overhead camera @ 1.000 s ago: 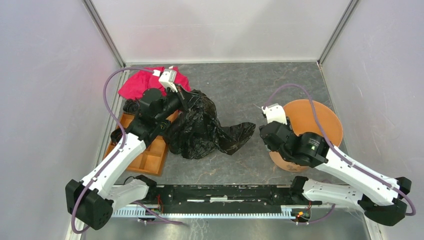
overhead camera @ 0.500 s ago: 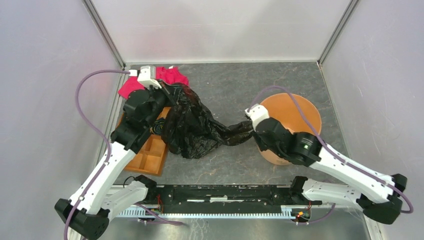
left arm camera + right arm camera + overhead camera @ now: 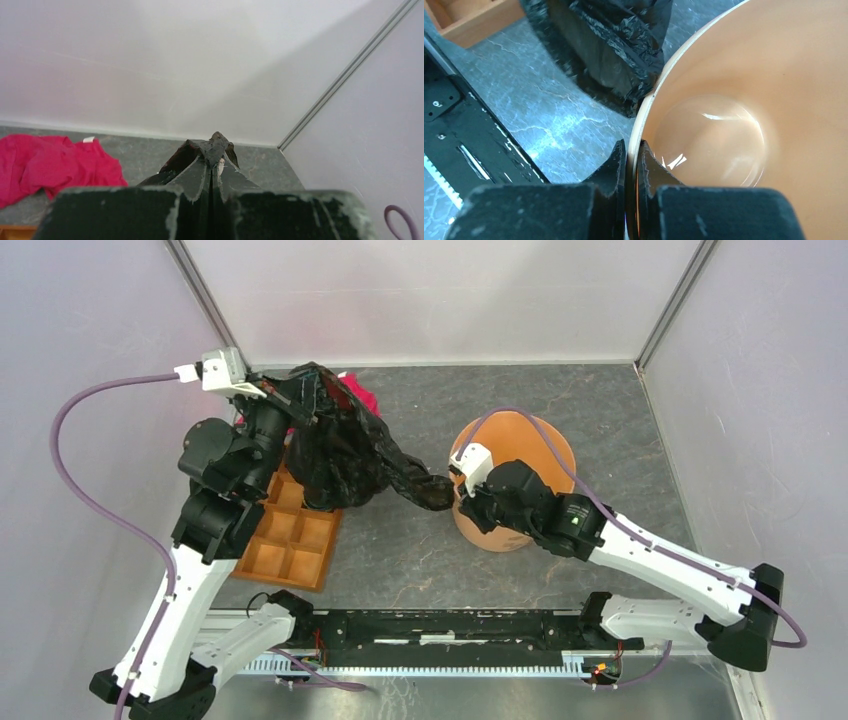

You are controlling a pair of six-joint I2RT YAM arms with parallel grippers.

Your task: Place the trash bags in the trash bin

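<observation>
White-black arms (image 3: 190,585), purple cables (image 3: 57,435)

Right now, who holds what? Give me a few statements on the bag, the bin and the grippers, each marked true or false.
1. The left gripper is shut on the bag. True.
2. The right gripper holds the bag. False: its fingers clamp the rim of the bin, one inside and one outside.
3. The bag lies in the bin. False: the bin is empty, and the bag hangs outside it.
4. A red cloth lies on the table behind the bag. True.
</observation>
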